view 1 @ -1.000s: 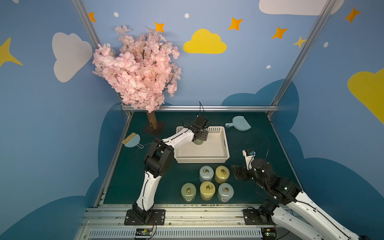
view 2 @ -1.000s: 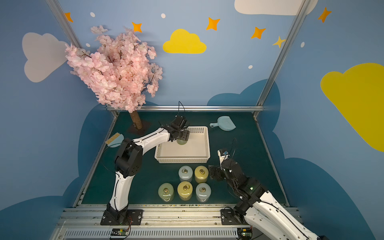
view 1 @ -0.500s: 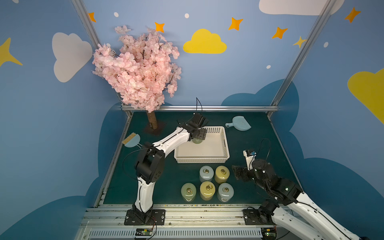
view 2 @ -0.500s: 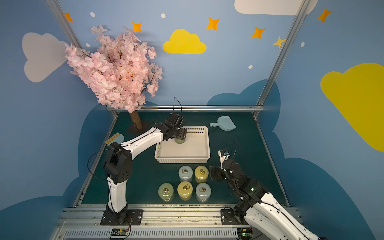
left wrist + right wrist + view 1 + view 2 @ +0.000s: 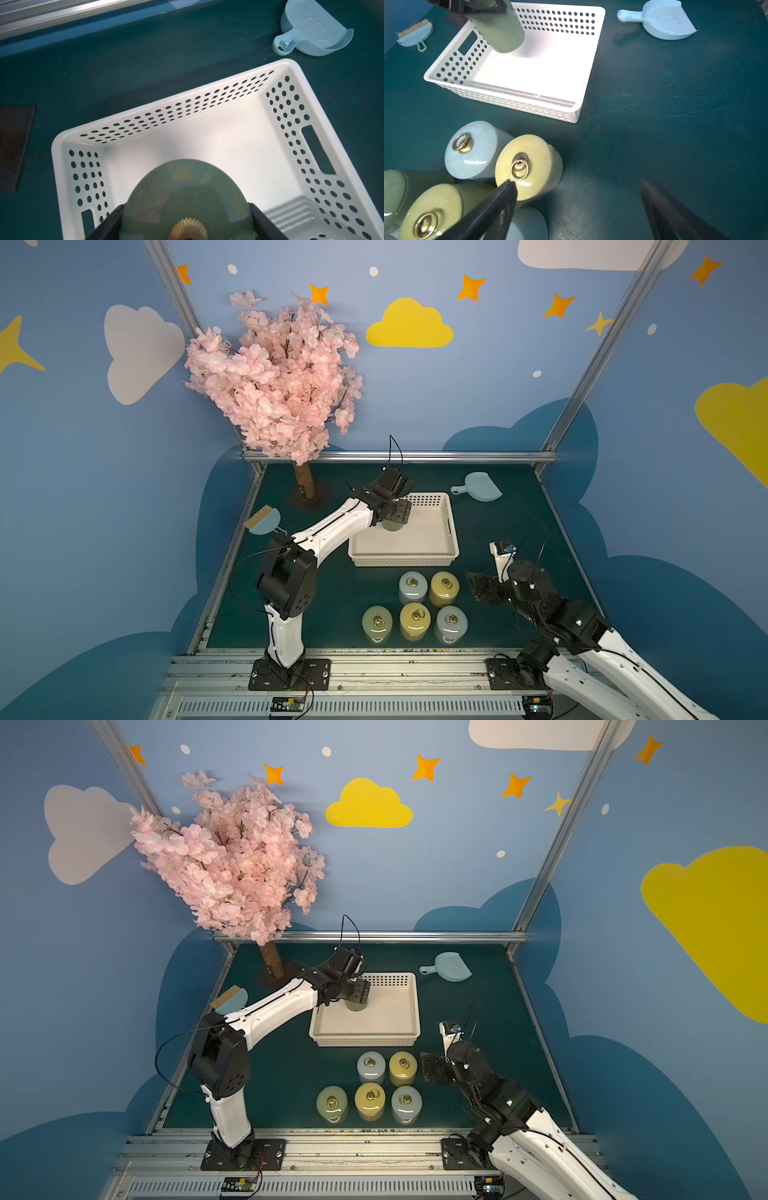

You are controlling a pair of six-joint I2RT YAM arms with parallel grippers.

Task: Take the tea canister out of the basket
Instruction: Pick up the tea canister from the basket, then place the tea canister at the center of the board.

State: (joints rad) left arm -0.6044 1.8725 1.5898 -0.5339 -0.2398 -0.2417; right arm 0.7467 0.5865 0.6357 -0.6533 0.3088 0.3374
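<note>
My left elbow swung back | left gripper (image 5: 395, 512) pinching tea canister (image 5: 392, 526), lifting from basket (image 5: 403, 559) | next: clear the rim

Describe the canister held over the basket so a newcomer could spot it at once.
Find the white perforated basket mid-table. At its far left corner the left claw grips a sage-green canister. It is the only one at the basket; the other five canisters stand grouped on the mat in front.

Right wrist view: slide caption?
Left gripper holds the green tea canister above the white basket; five canisters stand outside on the mat.
</note>
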